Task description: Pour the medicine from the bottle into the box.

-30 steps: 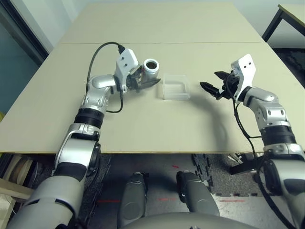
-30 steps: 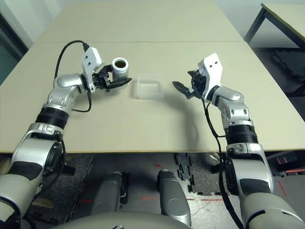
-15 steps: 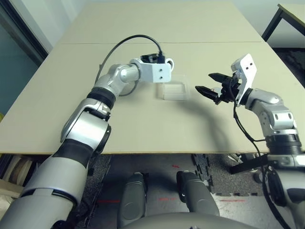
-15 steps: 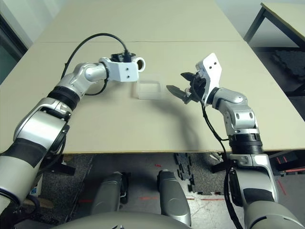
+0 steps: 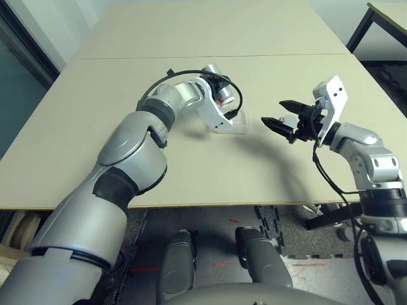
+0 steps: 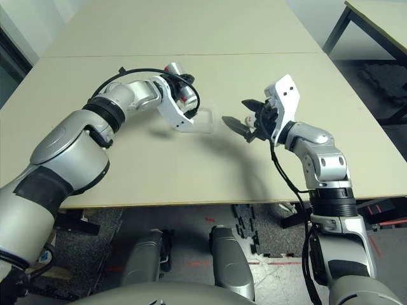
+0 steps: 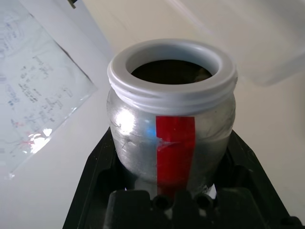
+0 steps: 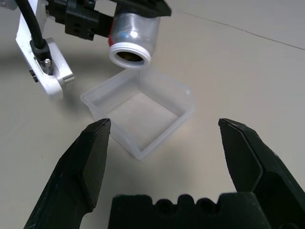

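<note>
Two grippers work above the beige tabletop (image 5: 76, 127). The left gripper (image 8: 138, 9) is clamped on the bottle (image 8: 132, 37), its black fingers pressed against the silvery body on either side, as the left wrist view shows with the red label stripe facing the camera. The bottle is tipped over, its white-rimmed mouth (image 7: 171, 71) uncapped and aimed down toward the box (image 8: 140, 112); in the right wrist view the mouth hangs just above the box's far corner, near it but not touching. The inside of the bottle looks dark, and whether the medicine is in there cannot be told. The box, clear plastic with rounded corners, sits flat on the tabletop between the two arms, and its floor looks bare in the right wrist view. In the head views the left forearm reaches across in front of the bottle (image 5: 216, 89) and partly hides the box (image 5: 236, 124). The right gripper (image 5: 275, 112) hovers off to the box's right side, well clear of it, pointing toward it with its jaws spread wide and nothing between them; its two black fingers (image 8: 90, 162) frame the box in its own wrist view.
</note>
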`<move>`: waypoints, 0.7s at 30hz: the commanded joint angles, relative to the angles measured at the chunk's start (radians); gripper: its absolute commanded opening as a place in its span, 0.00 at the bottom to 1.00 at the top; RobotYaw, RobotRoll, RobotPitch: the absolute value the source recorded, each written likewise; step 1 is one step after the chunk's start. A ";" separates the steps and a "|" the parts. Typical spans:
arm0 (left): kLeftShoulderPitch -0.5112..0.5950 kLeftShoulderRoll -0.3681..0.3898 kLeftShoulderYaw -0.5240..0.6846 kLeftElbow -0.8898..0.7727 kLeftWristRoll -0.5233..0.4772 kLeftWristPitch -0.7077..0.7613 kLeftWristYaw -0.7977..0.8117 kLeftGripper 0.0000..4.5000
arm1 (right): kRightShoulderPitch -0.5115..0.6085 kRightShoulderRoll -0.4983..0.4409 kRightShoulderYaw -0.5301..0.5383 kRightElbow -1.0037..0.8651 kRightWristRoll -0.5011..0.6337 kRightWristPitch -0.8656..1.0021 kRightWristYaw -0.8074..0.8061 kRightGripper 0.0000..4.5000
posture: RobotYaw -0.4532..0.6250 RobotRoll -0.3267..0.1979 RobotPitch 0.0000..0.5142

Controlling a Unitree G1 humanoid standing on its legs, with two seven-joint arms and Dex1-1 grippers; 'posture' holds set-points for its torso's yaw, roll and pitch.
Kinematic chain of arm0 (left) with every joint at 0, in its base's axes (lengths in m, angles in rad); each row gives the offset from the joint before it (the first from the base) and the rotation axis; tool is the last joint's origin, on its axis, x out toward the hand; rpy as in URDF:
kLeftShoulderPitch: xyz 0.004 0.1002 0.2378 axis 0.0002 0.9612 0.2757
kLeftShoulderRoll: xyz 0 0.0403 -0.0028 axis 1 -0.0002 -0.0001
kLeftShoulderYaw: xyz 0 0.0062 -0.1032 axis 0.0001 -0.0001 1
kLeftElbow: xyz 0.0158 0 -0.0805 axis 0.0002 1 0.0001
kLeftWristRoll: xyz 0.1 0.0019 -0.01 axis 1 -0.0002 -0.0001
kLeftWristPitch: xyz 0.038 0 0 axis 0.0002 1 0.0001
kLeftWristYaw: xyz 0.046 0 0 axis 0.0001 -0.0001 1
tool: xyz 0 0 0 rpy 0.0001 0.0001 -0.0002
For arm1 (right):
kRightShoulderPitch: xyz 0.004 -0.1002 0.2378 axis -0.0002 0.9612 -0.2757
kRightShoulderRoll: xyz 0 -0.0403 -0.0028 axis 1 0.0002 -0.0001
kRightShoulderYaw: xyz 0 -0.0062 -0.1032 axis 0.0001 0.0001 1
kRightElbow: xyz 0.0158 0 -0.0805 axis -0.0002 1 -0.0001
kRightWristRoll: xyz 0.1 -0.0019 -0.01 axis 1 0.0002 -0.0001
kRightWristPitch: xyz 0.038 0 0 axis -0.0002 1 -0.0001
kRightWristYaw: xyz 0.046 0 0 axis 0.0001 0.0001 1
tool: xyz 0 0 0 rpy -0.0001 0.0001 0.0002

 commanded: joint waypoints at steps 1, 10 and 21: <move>-0.002 0.000 0.043 0.023 -0.044 0.000 -0.057 0.57 | 0.017 -0.008 -0.004 -0.020 0.016 0.012 -0.003 1.00 | 0.27 0.62 0.22; 0.013 0.024 0.003 0.015 0.005 0.010 -0.025 0.57 | 0.006 -0.012 0.015 -0.003 0.017 0.010 0.011 1.00 | 0.30 0.62 0.23; 0.074 -0.006 0.389 0.028 -0.394 0.014 -0.355 0.57 | -0.007 -0.015 0.024 0.011 0.013 0.003 0.023 1.00 | 0.29 0.62 0.24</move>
